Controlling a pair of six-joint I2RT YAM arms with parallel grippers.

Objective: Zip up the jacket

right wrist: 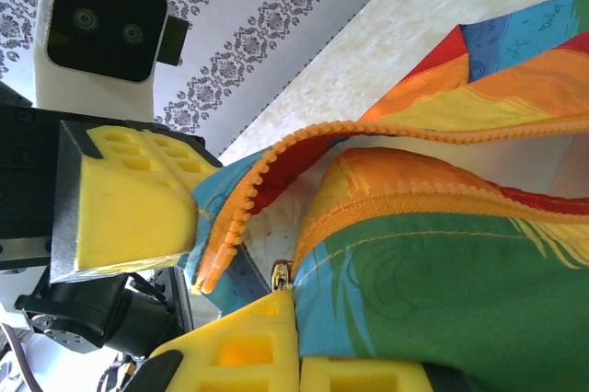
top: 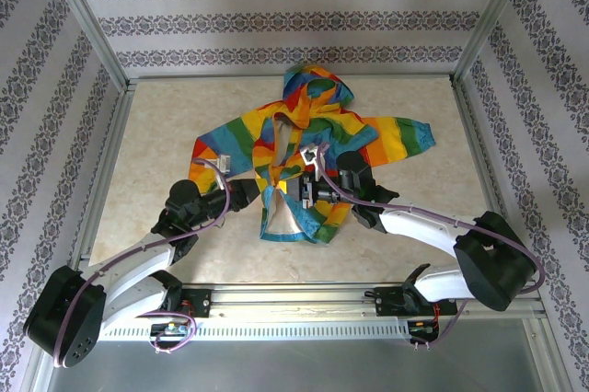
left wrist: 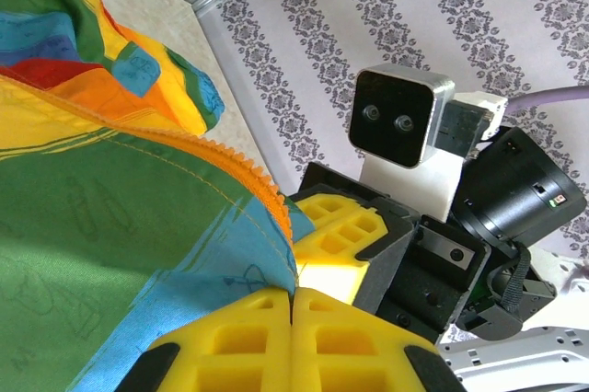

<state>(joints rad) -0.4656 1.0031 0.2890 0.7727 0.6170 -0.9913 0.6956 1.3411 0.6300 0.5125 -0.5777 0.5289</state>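
1. Placement, top external view: the jacket (top: 313, 125) lies spread front-up at the middle of the table (top: 156, 134), with its hood toward the far edge, its sleeves out to either side and its front parted near the hem. The left gripper (top: 260, 192) and right gripper (top: 306, 191) meet at the lower front, one on each panel. Judging by the task, this hold brings the two zipper ends together for joining.
2. Left wrist view: the left gripper's yellow fingers (left wrist: 230, 346) are pressed together with the blue hem corner pinched in their seam. The orange zipper teeth (left wrist: 241, 164) run up from that pinch, drawn taut. The right arm's wrist camera (left wrist: 400, 116) faces in close by.
3. Right wrist view: the right gripper's fingers (right wrist: 248, 346) are drawn together on the green-and-blue panel edge, just below a small metal zipper part (right wrist: 281, 273), probably the slider. The other tape end (right wrist: 213, 259) is held beside it by the left gripper, unjoined. No brand, label or legible writing shows, only faint line drawings on the fabric.
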